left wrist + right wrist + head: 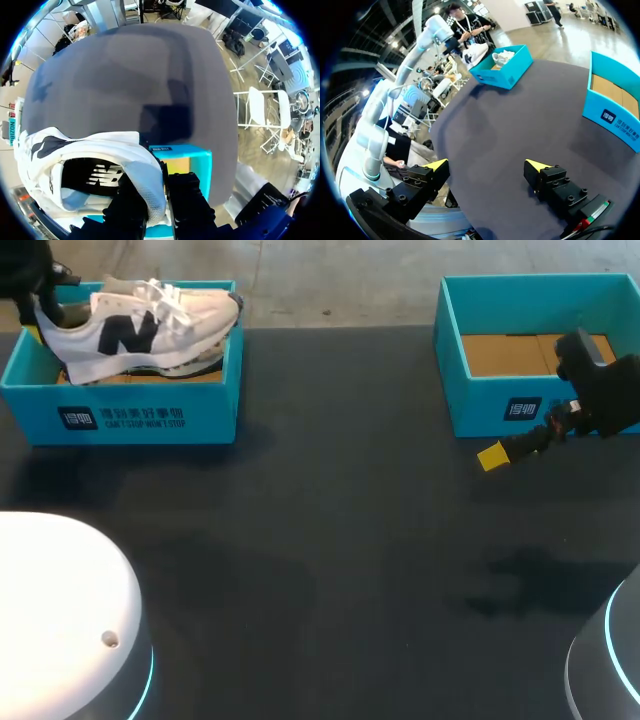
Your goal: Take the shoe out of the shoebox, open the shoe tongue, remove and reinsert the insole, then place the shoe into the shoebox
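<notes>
The white shoe [130, 332] with its black side mark is held lengthwise in the air above the teal shoebox [150, 420], laces uppermost. The toe points toward the box end that faces the table's [330, 570] middle, and the heel lies at the opposite end. At that heel end the left gripper [40, 315] is clamped on the shoe's heel collar. The left wrist view shows one dark finger inside the opening and the other outside it, both pressed to the fabric. A second box [500, 405], also teal, stands well apart from the shoebox across the table, and its brown cardboard floor is exposed. The right gripper [487, 165] hangs just in front of that second box, on the side away from the shoebox's back wall. Its fingers are spread wide with only dark table surface between them.
</notes>
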### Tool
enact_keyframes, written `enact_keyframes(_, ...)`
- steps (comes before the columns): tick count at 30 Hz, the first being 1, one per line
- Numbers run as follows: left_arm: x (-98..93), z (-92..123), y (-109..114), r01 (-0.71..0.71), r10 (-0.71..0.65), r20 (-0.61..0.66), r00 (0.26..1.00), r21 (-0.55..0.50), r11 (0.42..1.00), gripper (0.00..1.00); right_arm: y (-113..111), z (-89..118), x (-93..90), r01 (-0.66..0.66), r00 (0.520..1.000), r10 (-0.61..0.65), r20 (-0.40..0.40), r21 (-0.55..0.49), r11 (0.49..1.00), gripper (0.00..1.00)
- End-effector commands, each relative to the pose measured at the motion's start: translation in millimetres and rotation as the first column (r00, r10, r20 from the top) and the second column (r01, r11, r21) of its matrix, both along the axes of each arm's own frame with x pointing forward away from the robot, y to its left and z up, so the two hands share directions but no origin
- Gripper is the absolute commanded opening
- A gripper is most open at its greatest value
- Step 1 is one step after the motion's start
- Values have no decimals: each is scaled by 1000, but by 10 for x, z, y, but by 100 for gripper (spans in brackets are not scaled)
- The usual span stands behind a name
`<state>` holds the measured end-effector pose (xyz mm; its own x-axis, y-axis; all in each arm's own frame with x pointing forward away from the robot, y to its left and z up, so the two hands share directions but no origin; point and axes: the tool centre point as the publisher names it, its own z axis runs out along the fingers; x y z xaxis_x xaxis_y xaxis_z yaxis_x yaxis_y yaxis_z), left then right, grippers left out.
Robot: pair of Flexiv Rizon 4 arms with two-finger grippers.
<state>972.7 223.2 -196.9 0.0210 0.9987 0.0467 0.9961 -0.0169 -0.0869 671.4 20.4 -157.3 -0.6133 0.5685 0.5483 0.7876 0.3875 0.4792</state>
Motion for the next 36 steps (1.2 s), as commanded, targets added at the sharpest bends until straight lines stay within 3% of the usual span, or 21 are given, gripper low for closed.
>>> enact_keyframes(1, -193, 49, -146, -6, 5, 49, 999, 22, 1000, 0, 9, -5, 5, 1, 1000, -1, -2, -3, 1000, 100)
enact_keyframes(36, -1264, 207, -1391, -49, 49, 6, 999, 91, 995, 0, 9, -5, 5, 1, 1000, -1, -2, -3, 1000, 100)
